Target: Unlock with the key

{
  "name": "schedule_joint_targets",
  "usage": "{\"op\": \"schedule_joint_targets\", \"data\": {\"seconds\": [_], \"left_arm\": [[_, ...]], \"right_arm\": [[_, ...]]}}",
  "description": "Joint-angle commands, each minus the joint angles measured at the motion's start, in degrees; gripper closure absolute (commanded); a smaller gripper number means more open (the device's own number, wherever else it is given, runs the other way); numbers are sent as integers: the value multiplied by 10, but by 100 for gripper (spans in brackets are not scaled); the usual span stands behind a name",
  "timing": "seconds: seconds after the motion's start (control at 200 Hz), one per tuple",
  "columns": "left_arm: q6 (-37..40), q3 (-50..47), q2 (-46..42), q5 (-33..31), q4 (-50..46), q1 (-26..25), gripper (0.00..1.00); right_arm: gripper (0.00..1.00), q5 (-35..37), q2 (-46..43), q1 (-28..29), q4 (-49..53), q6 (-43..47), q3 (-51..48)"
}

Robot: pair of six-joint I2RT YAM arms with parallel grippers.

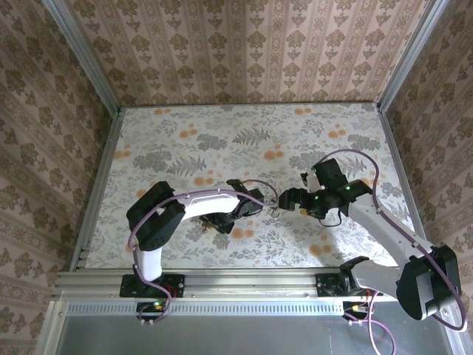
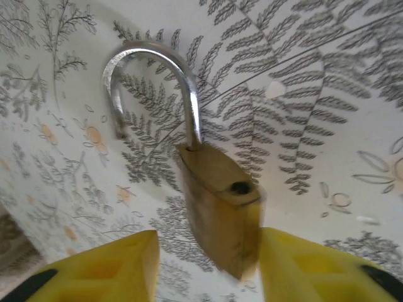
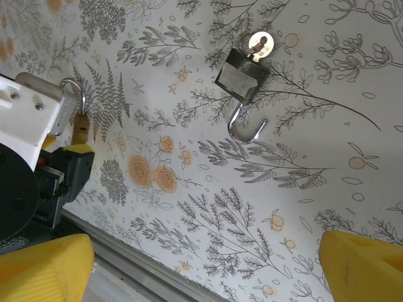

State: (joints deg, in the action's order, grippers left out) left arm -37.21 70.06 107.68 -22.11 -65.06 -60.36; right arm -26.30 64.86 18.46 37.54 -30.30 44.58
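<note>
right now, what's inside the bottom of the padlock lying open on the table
A key sits in the end of the padlock opposite its open shackle; only its round silver head and a ring show. The blade is hidden by the lock body.

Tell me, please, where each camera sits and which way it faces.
Top external: above and behind, looking down on the table; left arm and right arm show.
Left wrist: close over the brass padlock, left gripper's fingers either side.
Right wrist: looking down on the table, right gripper's fingers in bottom corners.
Shared: the left arm, in top and right wrist.
</note>
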Motion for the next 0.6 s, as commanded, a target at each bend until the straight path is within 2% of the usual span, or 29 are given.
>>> {"op": "schedule_joint_targets", "data": {"seconds": [0.0,0.175,0.34,0.4,0.53,0.595], "left_arm": [[-13,12,-11,7,9,-3,50],[-14,8,-84,31,44,9,44],[0,-45,-192,83,116,61,44],[13,-68,-217,109,139,86,47],[39,-135,-256,225,232,152,67],[48,-161,-259,283,276,185,69]], "right_arm": [[6,-16,-18,-8,8,10,-11],[6,0,-24,-11,20,19,-17],[7,30,-13,-11,32,36,-26],[7,32,-8,-10,33,34,-29],[9,28,-12,-6,18,15,-41],[10,26,-13,3,5,-1,-47]]}}
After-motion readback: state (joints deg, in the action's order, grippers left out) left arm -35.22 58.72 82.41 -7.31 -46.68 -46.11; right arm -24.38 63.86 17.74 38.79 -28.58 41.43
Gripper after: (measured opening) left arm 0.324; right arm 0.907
